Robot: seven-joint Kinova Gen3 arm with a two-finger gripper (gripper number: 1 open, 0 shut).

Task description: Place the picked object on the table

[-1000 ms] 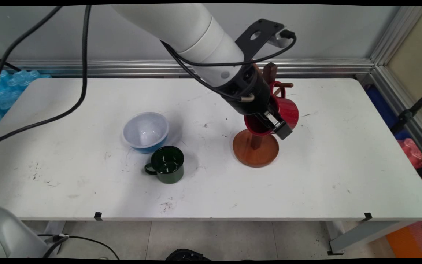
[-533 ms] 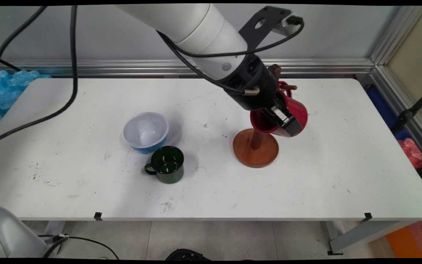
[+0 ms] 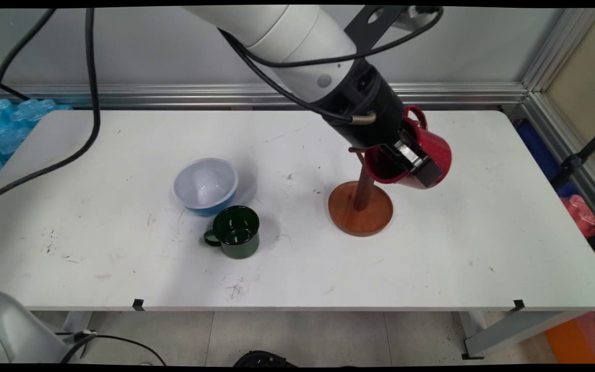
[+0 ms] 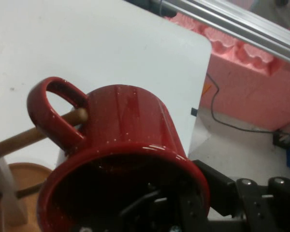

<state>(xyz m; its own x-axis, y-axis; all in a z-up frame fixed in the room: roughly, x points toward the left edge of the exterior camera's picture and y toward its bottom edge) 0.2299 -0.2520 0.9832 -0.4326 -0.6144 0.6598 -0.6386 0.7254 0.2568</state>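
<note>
We see the red mug (image 3: 421, 155) held tilted in the air, its mouth facing up and toward 9 o'clock, at 2 o'clock from the wooden stand's base (image 3: 360, 209). The gripper (image 3: 413, 164) is clenched on the mug's rim, one finger inside and one outside. In the hand view, the tip of a wooden peg (image 4: 38, 131) passes through the mug's handle (image 4: 53, 113); we judge the handle is not yet free of it.

Risk: if the handle catches on the peg, the pull could tip the stand or twist the mug in the grip. A rim grasp on a tilted mug may also slip, dropping it onto the base or the table (image 3: 483, 232).

Containers: the red mug's inside looks dark and holds only the gripper finger. A green mug (image 3: 235, 231) stands upright well apart at 9 o'clock from the stand; it appears empty. Just beside it at 11 o'clock, a blue bowl (image 3: 205, 186) with a white inside holds nothing.
</note>
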